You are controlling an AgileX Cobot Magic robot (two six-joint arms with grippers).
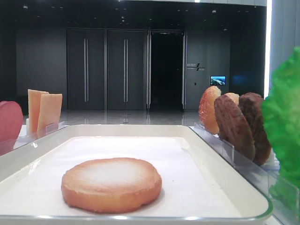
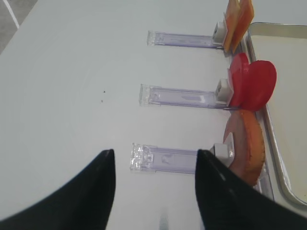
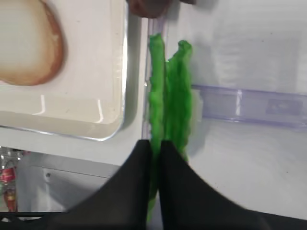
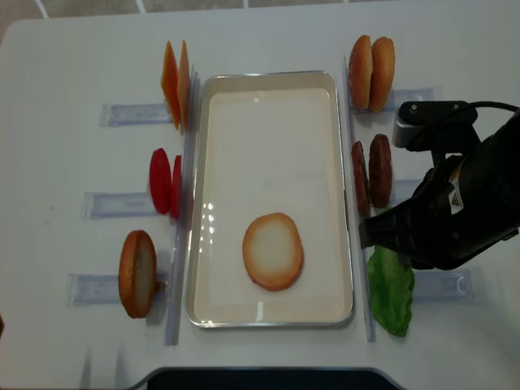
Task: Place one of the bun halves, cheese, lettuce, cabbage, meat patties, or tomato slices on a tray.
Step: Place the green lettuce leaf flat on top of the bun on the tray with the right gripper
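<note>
Right gripper [image 3: 154, 148] fingers clamped on the lettuce [image 3: 169, 96], upright in its rack just right of the tray [image 3: 122, 72]. Lift straight up before swinging over; keep pinch firm.

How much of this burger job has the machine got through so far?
Done: one bun half lies flat on the tray. In hand: the right gripper is shut on the lettuce, upright in its rack beside the tray. Left: lifting that leaf over; cheese, tomato slices and meat patties wait in racks.
</note>
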